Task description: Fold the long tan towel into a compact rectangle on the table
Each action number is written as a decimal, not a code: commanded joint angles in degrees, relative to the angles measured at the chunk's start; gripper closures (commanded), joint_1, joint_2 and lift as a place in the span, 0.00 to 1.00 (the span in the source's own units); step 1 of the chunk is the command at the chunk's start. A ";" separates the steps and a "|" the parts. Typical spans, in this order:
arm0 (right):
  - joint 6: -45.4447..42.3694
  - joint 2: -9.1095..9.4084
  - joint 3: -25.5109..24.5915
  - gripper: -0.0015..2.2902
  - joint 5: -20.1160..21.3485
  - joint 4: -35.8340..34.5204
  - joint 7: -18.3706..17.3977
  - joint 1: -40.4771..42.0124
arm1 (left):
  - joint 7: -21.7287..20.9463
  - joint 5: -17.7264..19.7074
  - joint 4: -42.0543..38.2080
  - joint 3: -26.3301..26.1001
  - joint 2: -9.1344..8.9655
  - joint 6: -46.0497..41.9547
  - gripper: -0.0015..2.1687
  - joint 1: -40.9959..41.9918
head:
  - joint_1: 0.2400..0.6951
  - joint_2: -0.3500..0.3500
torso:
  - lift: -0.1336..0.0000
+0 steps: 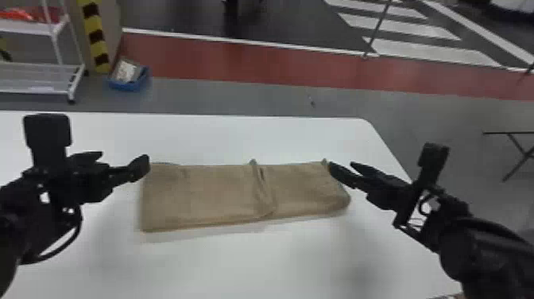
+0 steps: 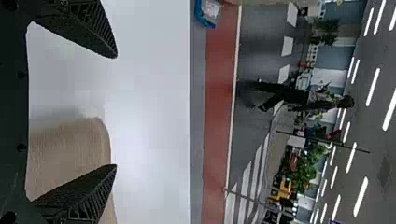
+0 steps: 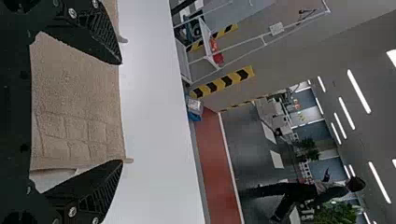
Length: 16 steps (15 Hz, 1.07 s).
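The tan towel (image 1: 214, 191) lies flat and partly folded on the white table (image 1: 254, 139), its long side running left to right, with a raised crease right of its middle. At its left end my left gripper (image 1: 125, 163) stands open; in the left wrist view the left gripper (image 2: 116, 112) has the rounded towel end (image 2: 70, 144) near its lower finger. My right gripper (image 1: 341, 169) is at the towel's right end, and in the right wrist view the right gripper (image 3: 123, 112) is open too, with the towel (image 3: 79, 93) showing between its separated fingers.
The table's far edge and its rounded right corner (image 1: 363, 121) lie beyond the towel. On the floor behind stand a blue bin (image 1: 129, 81) and a white wheeled rack (image 1: 39, 93) at the left. Bare tabletop lies in front of and behind the towel.
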 commanded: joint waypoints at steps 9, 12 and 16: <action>13.15 8.27 15.46 0.20 8.83 -9.34 -9.99 -1.20 | -2.87 -1.85 -2.17 7.31 3.25 -0.84 0.03 6.11 | 1.00 0.56 | 0.04; 11.56 9.77 19.15 0.20 11.91 -6.97 -12.18 -2.34 | -2.96 -2.20 -2.00 6.87 3.16 -1.19 0.03 6.73 | 1.00 0.62 | 0.04; 11.21 10.38 20.82 0.20 14.02 -5.92 -15.44 -2.70 | -3.40 -2.64 -1.47 6.87 3.07 -1.72 0.03 7.60 | 1.00 0.64 | 0.04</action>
